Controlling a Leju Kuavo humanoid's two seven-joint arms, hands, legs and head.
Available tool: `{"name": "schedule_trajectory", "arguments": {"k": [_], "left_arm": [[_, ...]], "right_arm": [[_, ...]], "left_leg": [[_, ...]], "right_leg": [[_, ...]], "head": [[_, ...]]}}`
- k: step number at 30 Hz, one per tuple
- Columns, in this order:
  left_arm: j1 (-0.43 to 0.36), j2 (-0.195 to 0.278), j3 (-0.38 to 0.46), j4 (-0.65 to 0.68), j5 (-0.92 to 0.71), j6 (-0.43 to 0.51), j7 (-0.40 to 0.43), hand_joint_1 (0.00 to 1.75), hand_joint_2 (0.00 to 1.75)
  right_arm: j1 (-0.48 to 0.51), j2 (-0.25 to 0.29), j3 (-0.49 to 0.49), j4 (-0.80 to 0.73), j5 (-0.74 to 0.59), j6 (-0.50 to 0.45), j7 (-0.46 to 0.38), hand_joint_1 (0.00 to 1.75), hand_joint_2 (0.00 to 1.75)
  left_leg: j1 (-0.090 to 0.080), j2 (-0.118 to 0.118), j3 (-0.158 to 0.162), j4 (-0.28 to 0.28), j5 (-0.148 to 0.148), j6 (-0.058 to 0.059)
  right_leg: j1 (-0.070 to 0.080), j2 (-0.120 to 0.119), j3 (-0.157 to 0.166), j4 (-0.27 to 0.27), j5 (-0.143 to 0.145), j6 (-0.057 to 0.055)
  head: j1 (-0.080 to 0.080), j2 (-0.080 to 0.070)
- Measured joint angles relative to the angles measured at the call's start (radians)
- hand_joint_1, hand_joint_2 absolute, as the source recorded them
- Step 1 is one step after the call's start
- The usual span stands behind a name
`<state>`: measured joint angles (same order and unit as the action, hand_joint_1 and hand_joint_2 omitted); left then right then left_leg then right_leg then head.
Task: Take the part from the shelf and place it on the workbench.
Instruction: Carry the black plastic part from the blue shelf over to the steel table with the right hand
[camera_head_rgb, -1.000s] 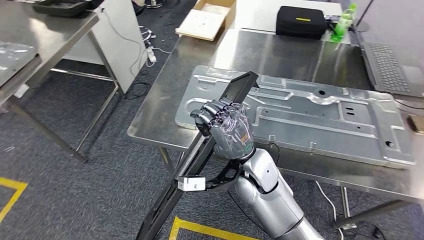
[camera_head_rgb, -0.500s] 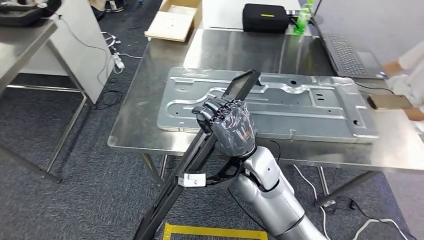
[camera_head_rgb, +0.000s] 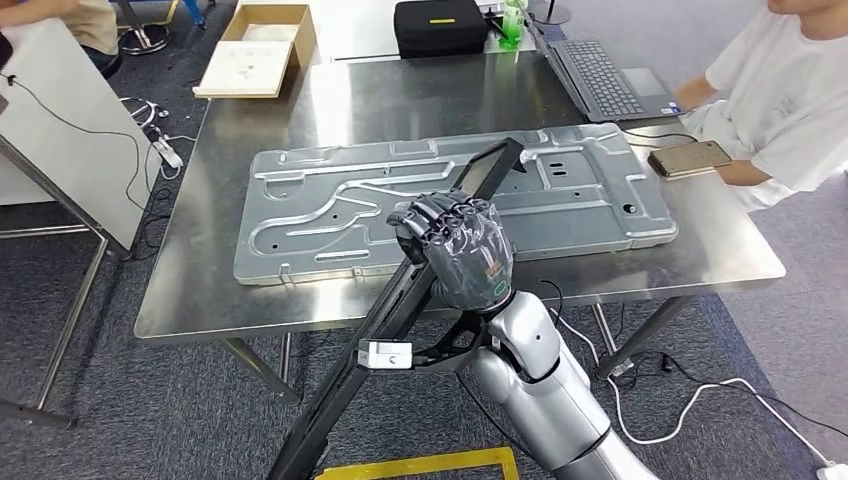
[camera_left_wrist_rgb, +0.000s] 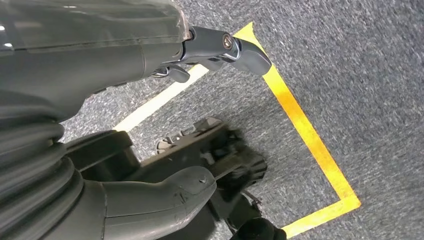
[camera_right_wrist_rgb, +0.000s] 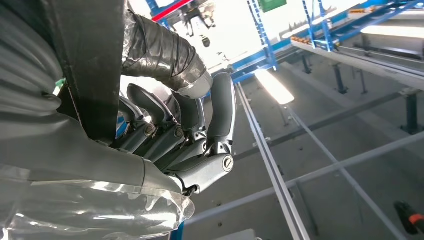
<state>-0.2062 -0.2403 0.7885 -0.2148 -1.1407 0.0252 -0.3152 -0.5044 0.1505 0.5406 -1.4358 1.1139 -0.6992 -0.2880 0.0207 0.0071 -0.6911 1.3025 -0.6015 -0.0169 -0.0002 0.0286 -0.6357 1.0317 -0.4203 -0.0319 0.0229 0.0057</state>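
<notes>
Pickup's done: right hand (camera_head_rgb: 455, 245) has its fingers (camera_right_wrist_rgb: 200, 125) wrapped tight around the long black part (camera_head_rgb: 400, 310), tilted over the worktop (camera_head_rgb: 180, 310) edge. Still needs setting down. Left hand (camera_left_wrist_rgb: 150, 50) hangs down, open and empty.

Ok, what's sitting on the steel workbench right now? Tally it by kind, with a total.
Stamped metal panel: 1
Laptop: 1
Phone: 1
Wooden box: 1
Total: 4
The long black part is not counted: the right hand holds it, tilted, above the workbench.
</notes>
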Motion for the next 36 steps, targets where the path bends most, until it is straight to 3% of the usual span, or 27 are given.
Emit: {"name": "schedule_trajectory", "arguments": {"k": [1, 3, 5, 8, 10, 13, 14, 15, 16, 18, 20, 23, 25, 26, 28, 30, 31, 32, 34, 36], "left_arm": [[0.001, 0.0, 0.0, 0.0, 0.0, 0.0, 0.0, 0.0, 1.75], [-0.001, 0.001, 0.0, 0.0, 0.0, 0.0, 0.0, 0.0, 1.75], [-0.003, 0.0, 0.0, 0.0, 0.001, 0.0, -0.001, 0.0, 1.75], [-0.002, -0.001, 0.0, 0.0, 0.002, 0.0, -0.003, 0.0, 1.75], [-0.002, -0.002, 0.0, 0.0, 0.003, -0.002, -0.007, 0.0, 1.75], [0.0, -0.003, 0.0, 0.0, 0.007, -0.015, -0.016, 0.0, 1.75], [0.002, -0.002, 0.0, 0.0, 0.008, -0.02, -0.018, 0.0, 1.75], [0.005, -0.002, 0.0, 0.0, 0.008, -0.023, -0.019, 0.0, 1.75], [0.006, -0.002, 0.0, 0.0, 0.008, -0.026, -0.02, 0.0, 1.75], [0.008, -0.002, 0.0, 0.0, 0.008, -0.029, -0.021, 0.0, 1.75], [0.007, -0.002, 0.0, 0.0, 0.008, -0.03, -0.021, 0.0, 1.75], [0.008, -0.001, 0.0, 0.0, 0.01, -0.03, -0.022, 0.0, 1.75], [0.008, -0.001, 0.001, 0.0, 0.014, -0.032, -0.023, 0.0, 1.75], [0.008, -0.001, 0.001, 0.0, 0.017, -0.035, -0.023, 0.0, 1.75], [0.01, 0.0, 0.001, 0.0, 0.023, -0.041, -0.022, 0.0, 1.75], [0.013, 0.001, 0.001, 0.0, 0.027, -0.05, -0.019, 0.0, 1.75], [0.014, 0.002, 0.002, 0.0, 0.027, -0.055, -0.019, 0.0, 1.75], [0.014, 0.002, 0.002, 0.0, 0.027, -0.06, -0.019, 0.0, 1.75], [0.014, 0.005, 0.002, 0.0, 0.027, -0.07, -0.02, 0.0, 1.75], [0.013, 0.007, 0.002, 0.0, 0.024, -0.076, -0.021, 0.0, 1.75]], "right_arm": [[0.001, 0.0, 0.0, 0.0, 0.003, 0.0, 0.001, 1.75, 1.75], [0.001, 0.0, 0.0, 0.001, 0.004, 0.0, 0.004, 1.75, 1.75], [0.001, 0.0, 0.0, 0.001, 0.002, 0.0, 0.005, 1.75, 1.75], [0.002, -0.001, -0.001, 0.001, -0.003, 0.0, 0.006, 1.75, 1.75], [-0.002, -0.002, -0.003, 0.003, -0.009, 0.0, 0.009, 1.75, 1.75], [-0.013, -0.011, -0.007, 0.01, -0.022, 0.0, 0.023, 1.75, 1.75], [-0.016, -0.017, -0.01, 0.014, -0.028, 0.0, 0.03, 1.75, 1.75], [-0.02, -0.023, -0.014, 0.018, -0.033, 0.0, 0.035, 1.75, 1.75], [-0.025, -0.029, -0.017, 0.021, -0.037, 0.0, 0.039, 1.75, 1.75], [-0.039, -0.038, -0.022, 0.025, -0.04, 0.0, 0.043, 1.75, 1.75], [-0.051, -0.042, -0.024, 0.027, -0.04, 0.0, 0.045, 1.75, 1.75], [-0.058, -0.048, -0.025, 0.033, -0.051, 0.004, 0.05, 1.75, 1.75], [-0.071, -0.053, -0.027, 0.035, -0.079, 0.022, 0.062, 1.75, 1.75], [-0.083, -0.056, -0.028, 0.036, -0.098, 0.038, 0.07, 1.75, 1.75], [-0.111, -0.062, -0.033, 0.045, -0.141, 0.077, 0.084, 1.75, 1.75], [-0.132, -0.07, -0.042, 0.061, -0.186, 0.114, 0.094, 1.75, 1.75], [-0.14, -0.074, -0.047, 0.072, -0.21, 0.128, 0.096, 1.75, 1.75], [-0.148, -0.077, -0.052, 0.083, -0.234, 0.14, 0.097, 1.75, 1.75], [-0.166, -0.082, -0.063, 0.105, -0.274, 0.155, 0.094, 1.75, 1.75], [-0.183, -0.087, -0.072, 0.129, -0.298, 0.169, 0.087, 1.75, 1.75]], "left_leg": [[-0.001, -0.001, 0.006, -0.028, 0.031, 0.004], [-0.004, -0.007, 0.054, -0.157, 0.109, 0.018], [-0.009, -0.014, 0.092, -0.251, 0.144, 0.028], [-0.012, -0.013, 0.098, -0.274, 0.149, 0.037], [-0.006, -0.009, 0.104, -0.287, 0.158, 0.046], [-0.004, -0.001, 0.106, -0.293, 0.16, 0.053], [-0.004, 0.001, 0.106, -0.292, 0.16, 0.052], [-0.003, 0.003, 0.106, -0.291, 0.158, 0.051], [-0.002, 0.004, 0.106, -0.289, 0.157, 0.049], [0.001, 0.006, 0.107, -0.283, 0.151, 0.042], [-0.003, 0.006, 0.105, -0.277, 0.147, 0.031], [-0.005, 0.008, 0.105, -0.28, 0.145, 0.013], [-0.001, 0.006, 0.097, -0.255, 0.125, 0.004], [0.0, 0.005, 0.079, -0.214, 0.1, 0.002], [0.0, 0.002, 0.016, -0.082, 0.038, 0.001], [0.0, 0.002, -0.033, 0.011, 0.016, 0.002], [0.0, 0.002, -0.033, 0.004, 0.033, 0.005], [-0.001, 0.001, -0.015, -0.042, 0.067, 0.009], [-0.004, -0.002, 0.047, -0.181, 0.134, 0.02], [-0.009, -0.005, 0.081, -0.257, 0.155, 0.028]], "right_leg": [[0.003, 0.008, 0.002, 0.002, -0.002, -0.001], [0.008, 0.019, 0.007, 0.006, -0.007, 0.001], [0.009, 0.025, 0.006, 0.01, -0.01, 0.008], [0.005, 0.025, 0.001, 0.01, -0.008, 0.023], [0.005, 0.01, -0.01, 0.037, -0.03, 0.035], [-0.003, -0.016, -0.09, 0.205, -0.116, 0.051], [-0.008, -0.019, -0.115, 0.257, -0.132, 0.056], [-0.013, -0.021, -0.126, 0.277, -0.13, 0.06], [-0.017, -0.023, -0.117, 0.258, -0.108, 0.063], [-0.023, -0.032, -0.053, 0.132, -0.046, 0.067], [-0.02, -0.039, -0.004, 0.031, -0.017, 0.061], [-0.014, -0.035, 0.002, 0.012, -0.017, 0.042], [-0.016, -0.032, 0.005, 0.007, -0.015, 0.026], [-0.017, -0.031, 0.007, 0.004, -0.014, 0.019], [-0.013, -0.028, 0.007, 0.004, -0.014, 0.01], [-0.008, -0.024, 0.008, 0.005, -0.015, 0.008], [-0.006, -0.022, 0.009, 0.006, -0.016, 0.007], [-0.004, -0.02, 0.01, 0.007, -0.017, 0.007], [-0.001, -0.016, 0.01, 0.012, -0.02, 0.01], [0.0, -0.013, 0.007, 0.014, -0.02, 0.018]], "head": [[0.0, 0.0], [0.0, 0.0], [0.001, 0.0], [0.0, 0.0], [0.001, 0.0], [0.002, 0.0], [0.002, 0.0], [0.002, 0.0], [0.002, 0.0], [0.002, 0.0], [0.001, 0.0], [0.001, 0.0], [0.001, 0.0], [0.001, 0.0], [0.001, 0.0], [0.001, 0.0], [0.001, 0.0], [0.001, 0.0], [0.001, 0.0], [0.001, 0.0]]}}
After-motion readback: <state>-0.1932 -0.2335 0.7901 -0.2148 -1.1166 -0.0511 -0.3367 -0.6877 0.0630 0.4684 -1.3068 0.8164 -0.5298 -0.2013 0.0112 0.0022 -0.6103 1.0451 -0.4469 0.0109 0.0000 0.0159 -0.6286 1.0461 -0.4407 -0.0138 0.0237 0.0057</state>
